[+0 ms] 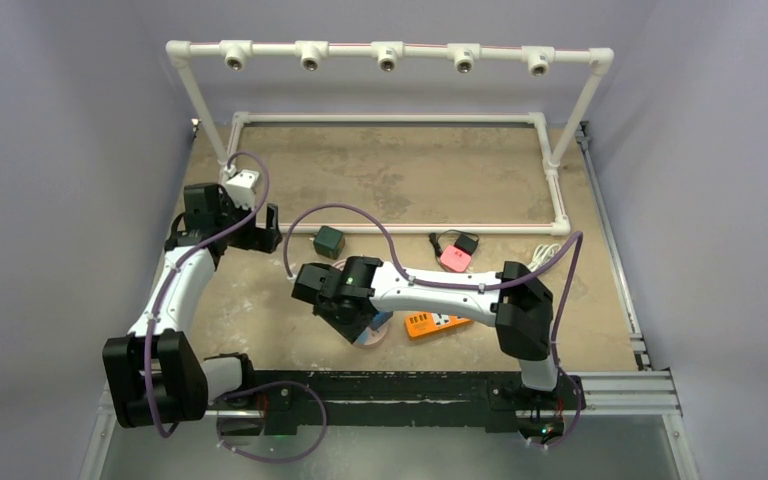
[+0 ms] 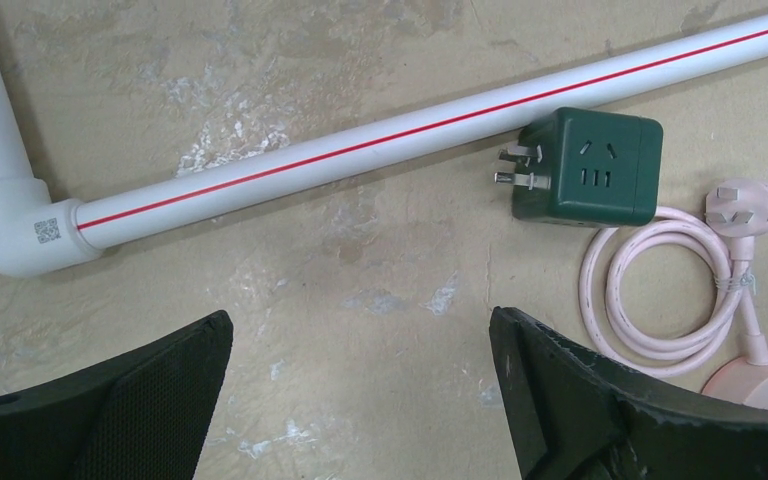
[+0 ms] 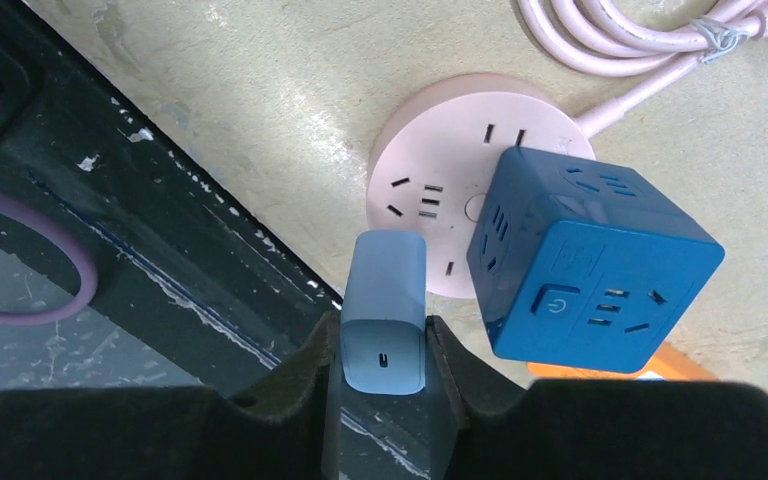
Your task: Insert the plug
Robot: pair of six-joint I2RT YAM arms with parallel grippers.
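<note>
My right gripper (image 3: 385, 338) is shut on a light blue charger plug (image 3: 385, 300), which points down toward the near-left rim of a round pink socket hub (image 3: 425, 180). The plug's prongs are hidden. A blue cube socket (image 3: 590, 270) stands on the hub's right side. In the top view the right gripper (image 1: 358, 322) hangs over the hub (image 1: 378, 335) near the table's front. My left gripper (image 2: 360, 325) is open over bare table, with nothing between its fingers; in the top view the left gripper (image 1: 263, 232) sits at the left.
A green cube socket (image 2: 585, 168) lies beside a white pipe frame (image 2: 360, 145), with the hub's coiled pink cord (image 2: 660, 300) and its wall plug (image 2: 750, 205) to the right. An orange power strip (image 1: 438, 324), a pink charger (image 1: 454, 258), a black adapter (image 1: 463, 241) and a white coiled cable lie around.
</note>
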